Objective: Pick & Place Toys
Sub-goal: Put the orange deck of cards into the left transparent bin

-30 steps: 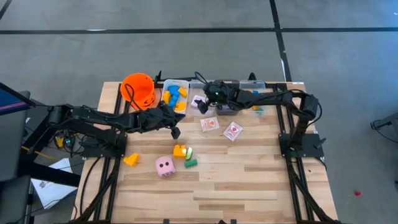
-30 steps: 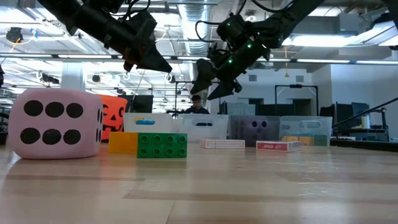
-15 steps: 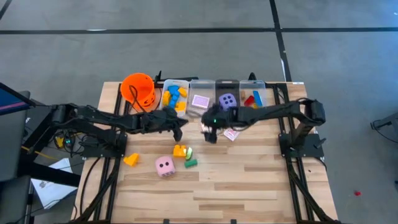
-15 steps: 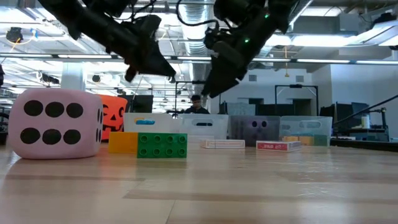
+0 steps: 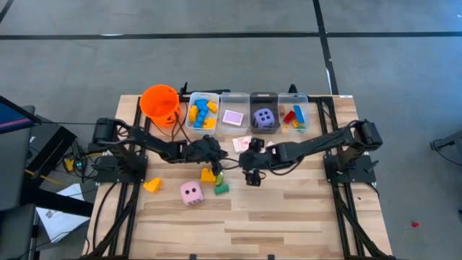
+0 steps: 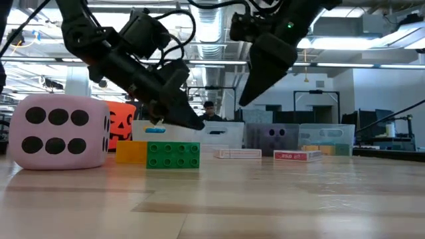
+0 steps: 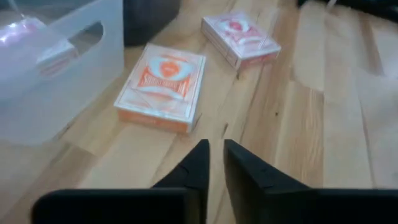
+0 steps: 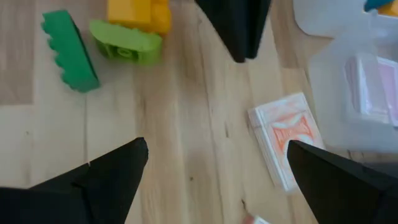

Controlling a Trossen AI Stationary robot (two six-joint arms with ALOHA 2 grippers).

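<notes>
A yellow block [image 5: 208, 174], a light green block [image 5: 219, 178] and a dark green block [image 5: 221, 189] lie together mid-table. A pink die [image 5: 191, 192] and an orange block [image 5: 152, 185] lie nearer the left. Two pink-and-white card packs [image 7: 163, 87] [image 7: 239, 38] lie flat in front of the bins. My left gripper [image 5: 218, 163] hangs low beside the yellow block, its fingers [image 7: 202, 163] a narrow gap apart and empty. My right gripper [image 5: 250, 175] hovers wide open over bare wood between the blocks and a card pack [image 8: 286, 140].
An orange bucket [image 5: 160, 101] and several clear bins [image 5: 233, 108] line the far edge. The bins hold blue and yellow blocks [image 5: 202, 112], pink cards [image 5: 233, 117], a purple die [image 5: 265, 117] and red and blue blocks [image 5: 294, 115]. Bare wood runs along the near edge.
My right gripper has swung from over the bins toward the near edge, to the middle of the table, rolling as it went and staying wide open. My left gripper has come down and a little toward the near edge, close over the blocks. No toy has moved.
</notes>
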